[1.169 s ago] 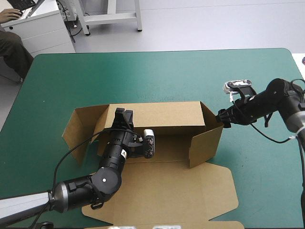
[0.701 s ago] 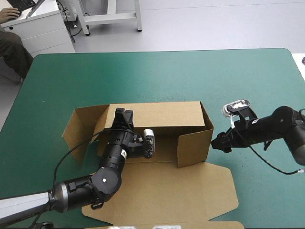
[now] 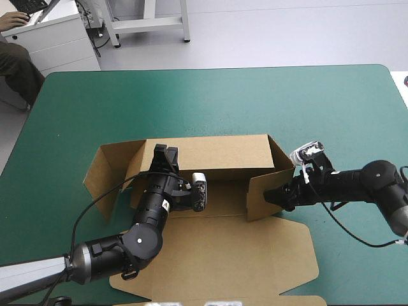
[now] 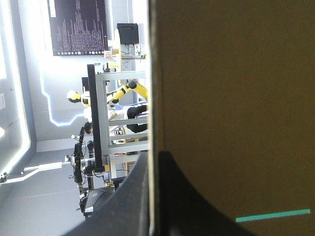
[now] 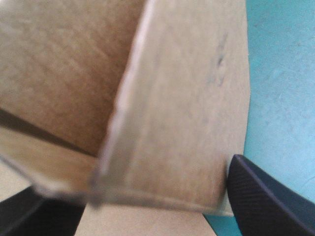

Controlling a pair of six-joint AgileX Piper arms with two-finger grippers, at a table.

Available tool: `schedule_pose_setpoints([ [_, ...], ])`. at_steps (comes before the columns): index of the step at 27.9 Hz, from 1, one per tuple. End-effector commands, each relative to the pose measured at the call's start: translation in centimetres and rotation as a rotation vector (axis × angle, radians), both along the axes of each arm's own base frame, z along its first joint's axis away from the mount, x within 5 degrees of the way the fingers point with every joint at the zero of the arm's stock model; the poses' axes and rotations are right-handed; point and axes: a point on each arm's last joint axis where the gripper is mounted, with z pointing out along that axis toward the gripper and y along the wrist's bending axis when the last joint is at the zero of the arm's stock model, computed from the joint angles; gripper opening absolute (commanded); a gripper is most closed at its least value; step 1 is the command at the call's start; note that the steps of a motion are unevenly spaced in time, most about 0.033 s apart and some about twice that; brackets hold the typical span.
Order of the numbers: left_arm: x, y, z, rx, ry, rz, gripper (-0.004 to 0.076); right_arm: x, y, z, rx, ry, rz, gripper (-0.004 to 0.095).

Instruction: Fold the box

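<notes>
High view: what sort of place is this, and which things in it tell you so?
Probably a robotics test bench: a table under a teal-green cover, two robot arms' left gripper and right gripper at work, and a partly folded brown box between them.

- The box (image 3: 223,201) sits on the bench (image 3: 191,95), in the middle and lower part of the frame.
- Its back wall (image 3: 223,153) stands up. Its lid (image 3: 223,255) lies flat in front, toward the bottom of the frame.
- The left claw (image 3: 166,154) is left of the middle, pinching the back wall's top edge.
- The right claw (image 3: 276,196) is right of the middle, with the side flap (image 3: 255,207) between its spread fingers.
</notes>
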Motion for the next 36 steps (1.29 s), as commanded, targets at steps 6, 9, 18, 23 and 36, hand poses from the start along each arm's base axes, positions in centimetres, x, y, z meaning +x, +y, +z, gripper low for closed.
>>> schedule_pose_setpoints([
  [6,-0.1,0.2,1.8,-0.051,-0.07,0.011,-0.001,-1.8,3.0,2.6,-0.055,-0.182,-0.125,0.0701],
  [9,-0.1,0.2,1.8,-0.059,-0.069,0.013,-0.001,-2.1,4.2,2.5,-0.097,-0.202,-0.142,0.0701],
  [18,-0.1,0.2,1.8,-0.062,-0.068,0.014,-0.001,-2.9,7.3,3.2,-0.05,-0.302,-0.201,0.0701],
  [23,-0.1,0.2,1.8,-0.062,-0.068,0.014,-0.001,-3.0,7.5,3.3,-0.051,-0.309,-0.239,0.07],
  [36,-0.1,0.2,1.8,-0.06,-0.072,0.012,-0.0005,-3.0,7.7,3.6,-0.03,-0.335,-0.246,-0.0011],
])
